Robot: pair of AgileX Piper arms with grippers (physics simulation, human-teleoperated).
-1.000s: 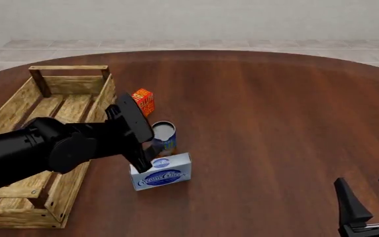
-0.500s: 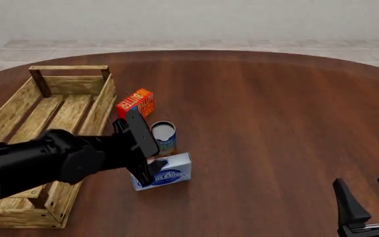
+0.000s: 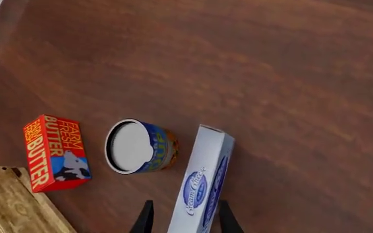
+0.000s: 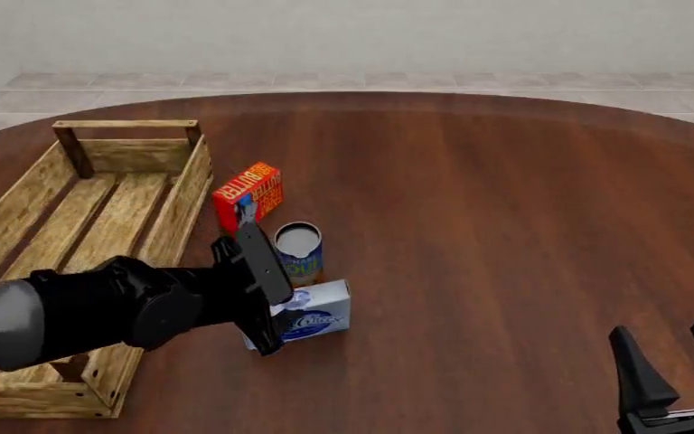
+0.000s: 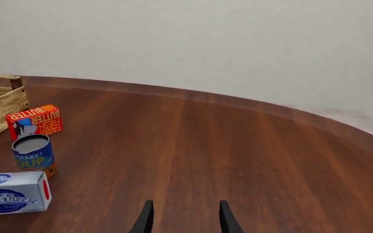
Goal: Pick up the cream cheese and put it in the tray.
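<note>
The cream cheese [image 4: 314,315] is a white and pale-blue box standing on its long edge on the table, just right of the tray [image 4: 178,203]. My left gripper [image 4: 270,331] is down at the box's left end. In the left wrist view the cream cheese [image 3: 204,187] runs between the two fingers of the left gripper [image 3: 186,222], which stay spread and open around it. My right gripper [image 4: 679,366] stands open over bare table at the front right, far from the box. From the right wrist, the cream cheese [image 5: 8,199] is off to one side of the open right gripper [image 5: 183,219].
A blue can with a grey top [image 4: 300,252] stands right behind the cream cheese. A red-orange butter box [image 4: 248,194] sits behind that, beside the tray's side plank. The table's rounded far edge [image 4: 444,95] meets a tiled floor.
My left arm has drawn back and down, bringing its gripper onto the cream cheese's left end and uncovering the butter box. The right arm has not moved.
</note>
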